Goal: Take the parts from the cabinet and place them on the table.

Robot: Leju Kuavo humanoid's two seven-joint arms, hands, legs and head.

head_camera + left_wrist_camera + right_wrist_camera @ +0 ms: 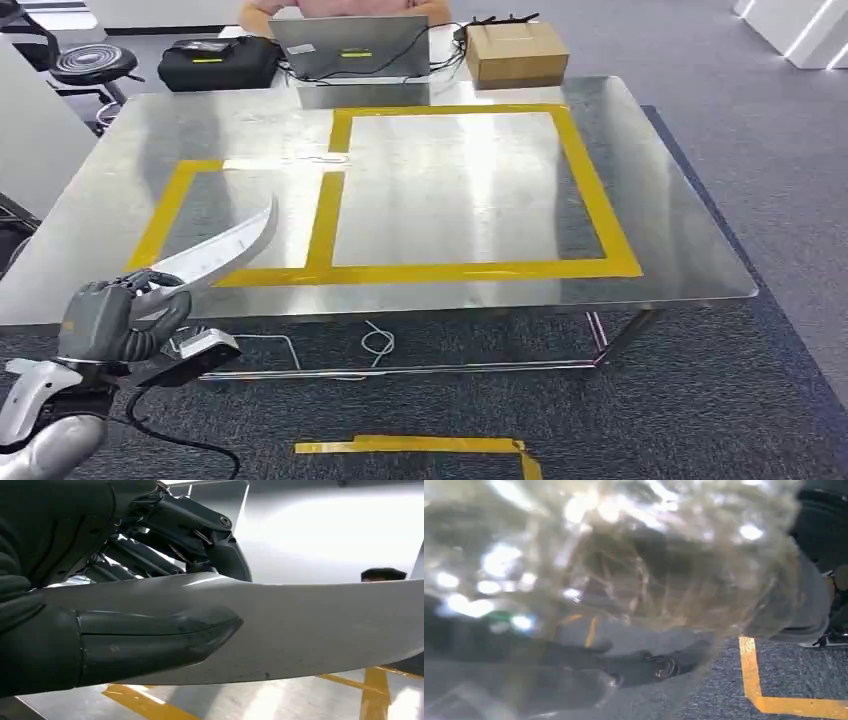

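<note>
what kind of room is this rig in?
Probably an office-style robot test lab: grey carpet floor, a steel table marked with yellow tape, and a laptop at the far edge.

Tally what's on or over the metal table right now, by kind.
Curved silver parts, held by the left hand: 1
Laptops: 1
Cardboard boxes: 1
Black cases: 1
Total: 4

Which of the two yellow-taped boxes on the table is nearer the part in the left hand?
The smaller box, on the table's left. The curved grey part in the left hand overlaps it in the head view; the larger box lies right.
</note>
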